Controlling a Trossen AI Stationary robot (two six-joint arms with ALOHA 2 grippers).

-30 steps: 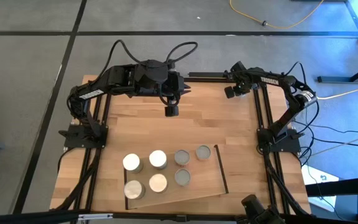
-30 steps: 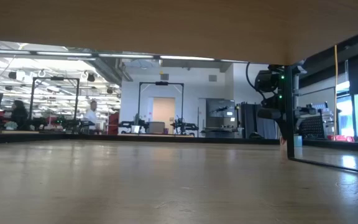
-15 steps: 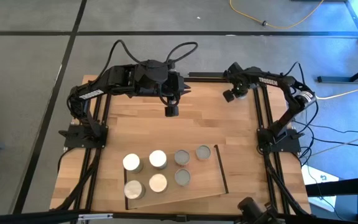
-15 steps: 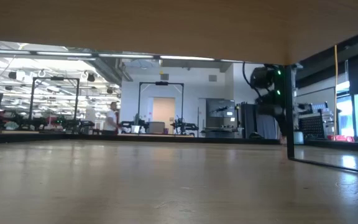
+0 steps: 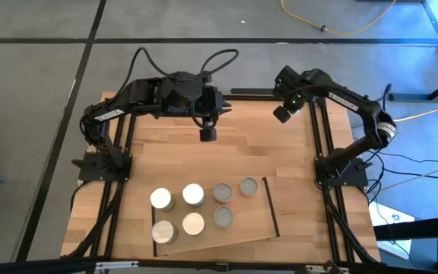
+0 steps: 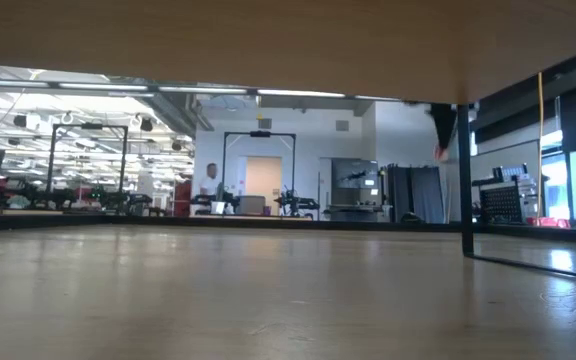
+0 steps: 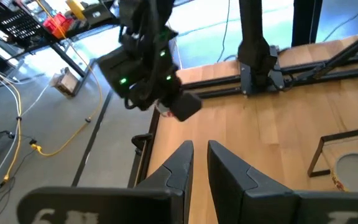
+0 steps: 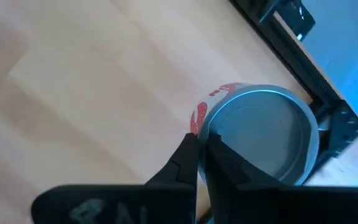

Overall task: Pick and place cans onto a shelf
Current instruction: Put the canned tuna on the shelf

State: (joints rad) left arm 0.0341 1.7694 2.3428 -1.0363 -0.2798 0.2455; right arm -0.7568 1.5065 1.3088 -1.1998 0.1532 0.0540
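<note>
Seven cans (image 5: 193, 195) with white, cream or grey tops stand upright on the light-wood shelf (image 5: 245, 227) at the table's near edge. One of them (image 7: 357, 168) also shows in the left wrist view. Another can (image 8: 260, 134), with a grey metal top and red print on its side, is at my right gripper (image 5: 282, 113) by the table's far right corner. That gripper (image 8: 198, 144) is closed at the can's rim. My left gripper (image 5: 207, 135) hangs slightly open and empty over the far middle of the table (image 5: 280, 152). My right gripper comes at the can from above, pointing down. Its fingertips (image 8: 189, 149) meet the can's rim on the side with the red print (image 8: 201, 118). The fingers hide the place of contact. The can's top stays level under them.
The table's black frame rails (image 5: 319, 144) run along both sides and the far edge. The shelf's thin black bar (image 5: 271, 205) stands right of the cans. Bare wood lies between the shelf and the grippers. A person (image 6: 209, 185) walks in the room behind.
My right gripper has risen from table height and shifted slightly toward the far edge, its arm lifting and straightening. In the low view it has climbed almost out of sight. The person in the background has walked to the right.
</note>
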